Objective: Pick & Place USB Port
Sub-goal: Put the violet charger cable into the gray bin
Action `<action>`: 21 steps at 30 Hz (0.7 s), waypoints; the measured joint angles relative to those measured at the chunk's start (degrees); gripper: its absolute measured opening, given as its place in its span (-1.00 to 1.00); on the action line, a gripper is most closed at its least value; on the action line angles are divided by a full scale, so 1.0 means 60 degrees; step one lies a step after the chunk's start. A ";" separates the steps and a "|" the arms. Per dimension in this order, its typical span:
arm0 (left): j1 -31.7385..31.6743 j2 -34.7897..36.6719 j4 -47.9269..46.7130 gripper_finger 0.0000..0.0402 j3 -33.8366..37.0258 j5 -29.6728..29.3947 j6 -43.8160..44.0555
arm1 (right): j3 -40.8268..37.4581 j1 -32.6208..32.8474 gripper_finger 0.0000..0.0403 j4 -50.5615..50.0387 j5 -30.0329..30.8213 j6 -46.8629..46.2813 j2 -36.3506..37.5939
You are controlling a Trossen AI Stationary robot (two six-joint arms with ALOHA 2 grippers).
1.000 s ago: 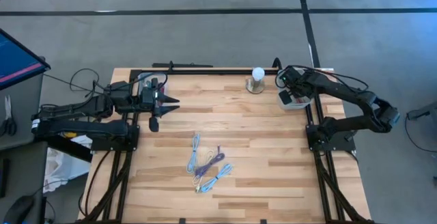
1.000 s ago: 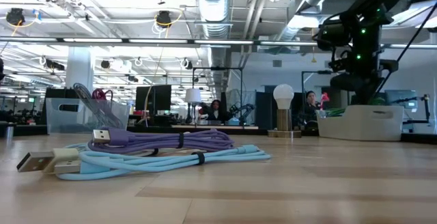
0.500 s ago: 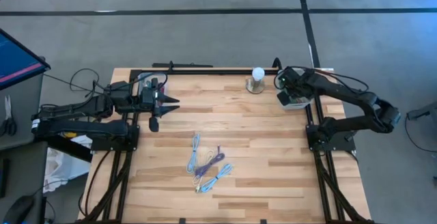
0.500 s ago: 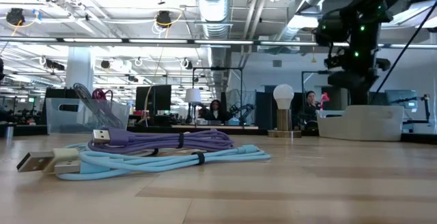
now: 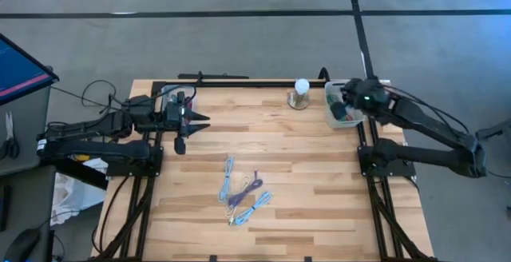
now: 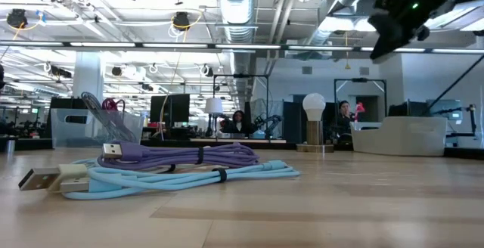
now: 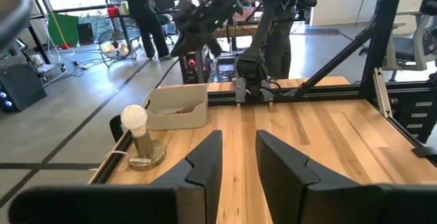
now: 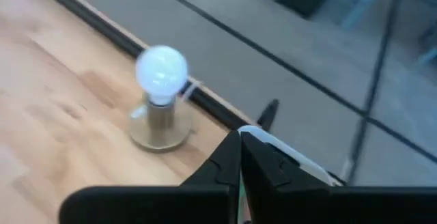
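High view: cables [image 5: 242,192] (bundled) mid-table [image 5: 319,182]

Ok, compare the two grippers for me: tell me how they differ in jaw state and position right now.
The left gripper has its fingers apart with a clear gap; the right gripper is shut, fingertips pressed together. The left gripper hovers over the table's left side, pointing inward; the right gripper sits above the white bin at the right edge, beside the bulb. Both hold nothing.
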State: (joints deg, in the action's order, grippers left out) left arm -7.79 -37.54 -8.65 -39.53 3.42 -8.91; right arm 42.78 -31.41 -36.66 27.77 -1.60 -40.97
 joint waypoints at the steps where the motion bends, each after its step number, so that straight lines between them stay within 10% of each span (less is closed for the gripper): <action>1: 0.0000 0.0000 -0.0001 -0.55 0.0000 0.0000 0.0000 | 0.0000 0.0060 -0.97 -0.0073 -0.0227 0.0017 0.0227; 21: 0.0000 0.0000 0.0002 -0.55 0.0000 0.0000 -0.0040 | -0.0004 0.2471 -1.00 0.1511 -0.5684 0.0370 0.1027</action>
State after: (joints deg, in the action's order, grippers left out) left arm -7.79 -37.54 -8.64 -39.53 3.42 -9.15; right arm 42.76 -16.59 -27.59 -6.34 0.62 -34.81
